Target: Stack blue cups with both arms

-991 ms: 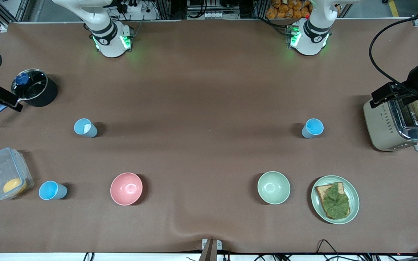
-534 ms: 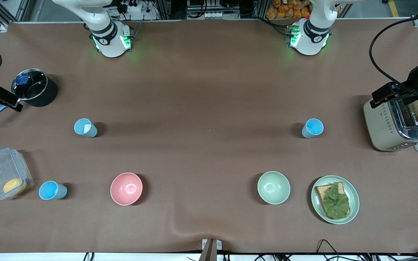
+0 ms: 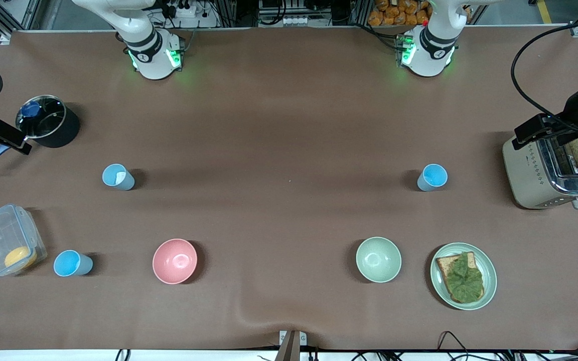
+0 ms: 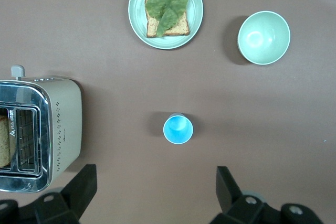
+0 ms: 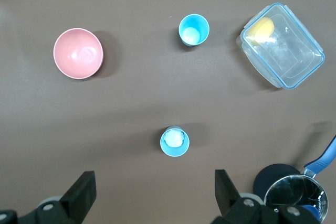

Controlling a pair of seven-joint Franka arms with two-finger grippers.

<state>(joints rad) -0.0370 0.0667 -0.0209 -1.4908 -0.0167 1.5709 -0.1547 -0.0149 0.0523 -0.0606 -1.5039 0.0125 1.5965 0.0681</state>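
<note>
The blue cups stand upright and apart on the brown desk (image 3: 289, 125): one pale-blue-inside cup (image 3: 117, 176) toward the right arm's end, a bright blue cup (image 3: 432, 177) toward the left arm's end, and a third blue cup (image 3: 71, 263) nearer the front camera, just beside a clear lidded container (image 3: 8, 245). None is nested yet, so stacking has not begun. The left pincer (image 4: 155, 192) hangs released, its fingers spread wide, above the desk with the bright blue cup almost straight below, between the fingers' line and the plate of toast with lettuce (image 4: 166, 10); a toaster (image 4: 39, 132) stands beside it. The right pincer (image 5: 155, 192) is likewise released and hovers over the pale cup (image 5: 175, 141). Each cup's long axis is vertical, so each arm likely needs a plain descent onto its own nearest cup. A pink bowl (image 3: 174, 260), a pale green bowl (image 3: 378, 259) and a black pot (image 3: 48, 121) lie clear of both paths.
</note>
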